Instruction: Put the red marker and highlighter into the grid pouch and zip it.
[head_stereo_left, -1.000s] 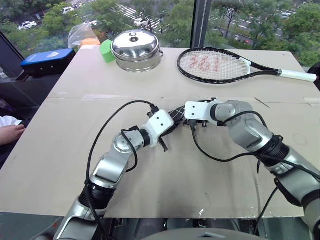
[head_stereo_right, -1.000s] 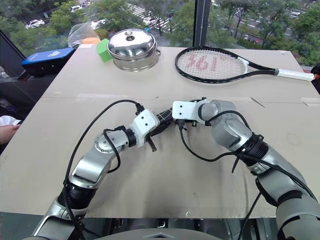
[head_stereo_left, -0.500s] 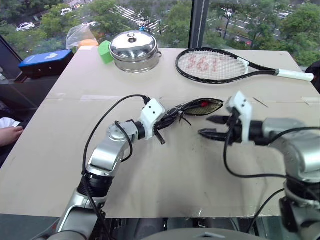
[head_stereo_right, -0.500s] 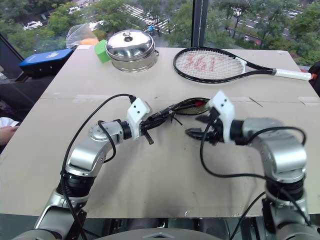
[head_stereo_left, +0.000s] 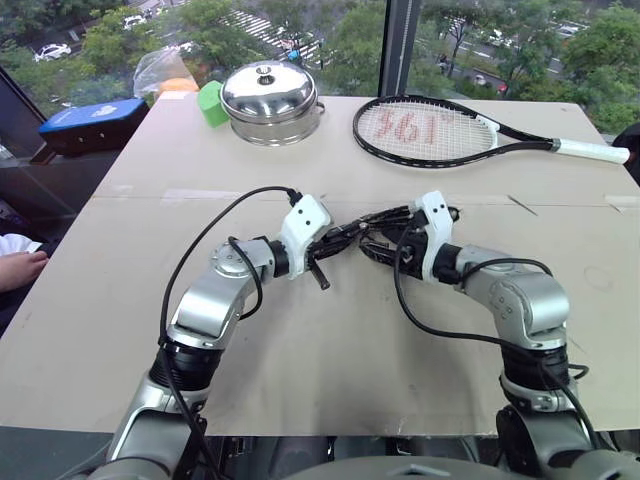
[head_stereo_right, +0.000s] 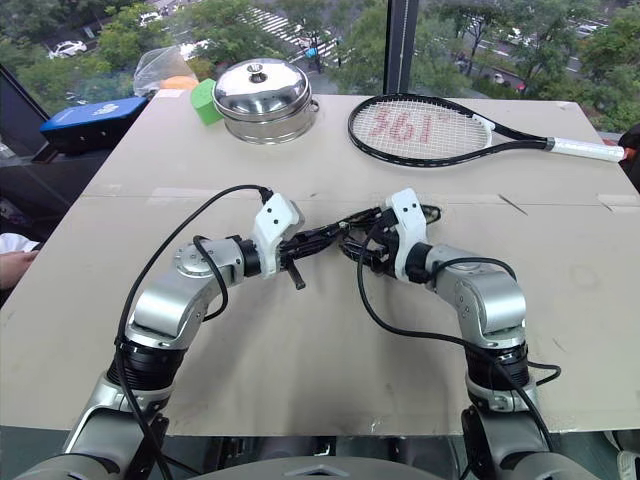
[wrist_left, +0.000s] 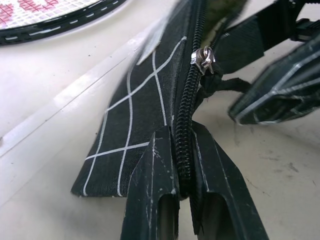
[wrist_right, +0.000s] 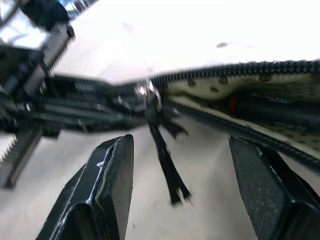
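I work at a pale beige table (head_stereo_left: 300, 380) set against a tall window with trees and a street beyond. At its far edge I count one lidded steel pot (head_stereo_left: 271, 100), one bright green block (head_stereo_left: 212, 102) beside it, one tennis racket (head_stereo_left: 440, 132) with a white grip, and one clear plastic bag (head_stereo_left: 166, 72). A blue-topped box (head_stereo_left: 92, 122) sits off the table's left side, and a person's hand (head_stereo_left: 22, 270) rests lower on that side.

One grid pouch (wrist_left: 145, 125) lies mid-table between my arms. My left gripper (head_stereo_left: 335, 240) has its fingers (wrist_left: 155, 185) pressed together on the zipped end of the pouch, pinching the zipper seam. My right gripper (wrist_right: 180, 200) stands spread, its two fingers (wrist_right: 107, 185) on either side of the black pull cord (wrist_right: 167, 165) without touching it. The pouch mouth past the slider (wrist_left: 202, 56) is open (spotted lining showing), and inside it I see the red marker (wrist_right: 270, 107), a dark barrel with a red band. I cannot make out the highlighter.
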